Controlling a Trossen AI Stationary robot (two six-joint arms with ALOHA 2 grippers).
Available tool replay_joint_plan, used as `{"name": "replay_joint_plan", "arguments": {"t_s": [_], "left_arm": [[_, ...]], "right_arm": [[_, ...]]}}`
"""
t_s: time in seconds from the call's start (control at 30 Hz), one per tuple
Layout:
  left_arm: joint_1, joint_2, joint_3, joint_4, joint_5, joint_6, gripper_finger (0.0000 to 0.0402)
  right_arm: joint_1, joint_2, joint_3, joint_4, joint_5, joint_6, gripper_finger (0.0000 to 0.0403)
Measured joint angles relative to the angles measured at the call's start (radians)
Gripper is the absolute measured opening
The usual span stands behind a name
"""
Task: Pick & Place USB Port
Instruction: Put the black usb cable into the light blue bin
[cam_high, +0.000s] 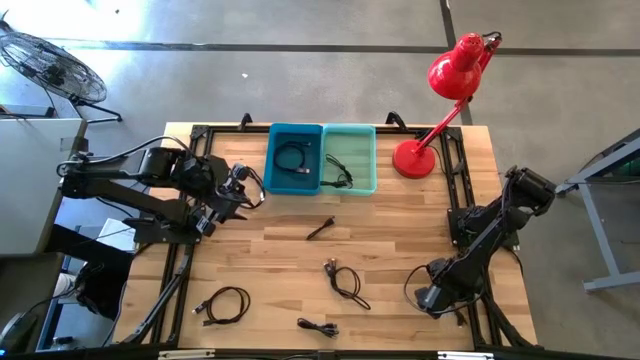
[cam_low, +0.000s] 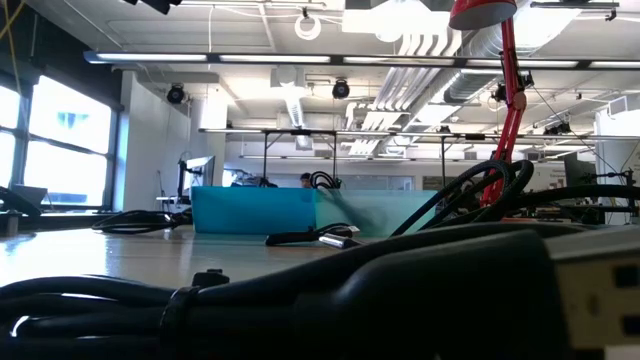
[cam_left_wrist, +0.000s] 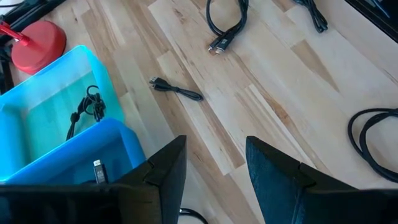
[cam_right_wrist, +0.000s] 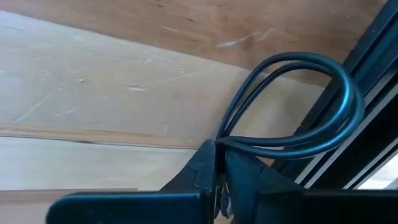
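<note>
Near the left edge of the wooden surface (cam_high: 400, 240), the left gripper (cam_high: 243, 192) hovers just beside the blue bin (cam_high: 295, 158), its fingers (cam_left_wrist: 168, 171) spread with nothing between them. That bin holds a coiled black cable (cam_high: 292, 160), and the teal bin (cam_high: 350, 158) touching it on the right holds another cable (cam_high: 338, 176). A red desk lamp (cam_high: 440, 100) stands beside the teal bin.

At the surface's right front corner, the right gripper (cam_high: 428, 297) rests low on the wood, its fingers (cam_right_wrist: 205, 171) pressed together on a looped black cable (cam_right_wrist: 298, 106) by the frame rail.

Loose USB cables lie apart on the wood: a short one (cam_high: 320, 229) in the middle, a tangled one (cam_high: 345, 280) nearer the front, a small one (cam_high: 318, 326) at the front edge, and a coiled one (cam_high: 225, 305) at front left.
</note>
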Motion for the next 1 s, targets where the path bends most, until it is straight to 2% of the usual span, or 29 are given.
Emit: {"name": "replay_joint_plan", "arguments": {"t_s": [0.07,0.17,0.23,0.37,0.47,0.57,0.83,0.93,1.0], "left_arm": [[0.000,0.000,0.000,0.001,-0.001,0.000,0.0161],[0.000,0.000,0.000,0.001,0.005,-0.001,0.0161],[0.000,0.000,0.000,0.002,0.006,-0.005,0.0161],[0.000,0.000,0.000,0.002,0.008,-0.019,0.0161],[0.000,0.000,0.000,0.002,0.009,-0.028,0.0161],[0.000,0.000,0.000,0.002,0.009,-0.030,0.0161],[0.000,0.000,0.000,0.099,-0.024,-0.019,0.0161],[0.000,0.000,0.001,0.125,-0.028,-0.019,0.0161],[0.000,0.000,0.001,0.124,-0.028,-0.028,0.0161]], "right_arm": [[-0.014,0.000,-0.001,0.002,0.012,-0.007,0.0007],[-0.040,0.000,0.016,0.017,0.112,-0.031,0.0004],[-0.070,0.001,0.041,0.028,0.209,-0.064,0.0003],[-0.145,0.007,0.119,0.014,0.474,-0.194,0.0002],[-0.212,0.006,0.214,0.001,0.652,-0.340,0.0001],[-0.285,0.006,0.327,-0.049,0.776,-0.533,0.0001],[-0.535,0.004,0.631,-0.165,0.951,-1.139,0.0000],[-0.650,0.003,0.696,-0.166,0.965,-1.312,0.0000],[-0.735,0.003,0.719,-0.165,0.939,-1.392,0.0000]]}}
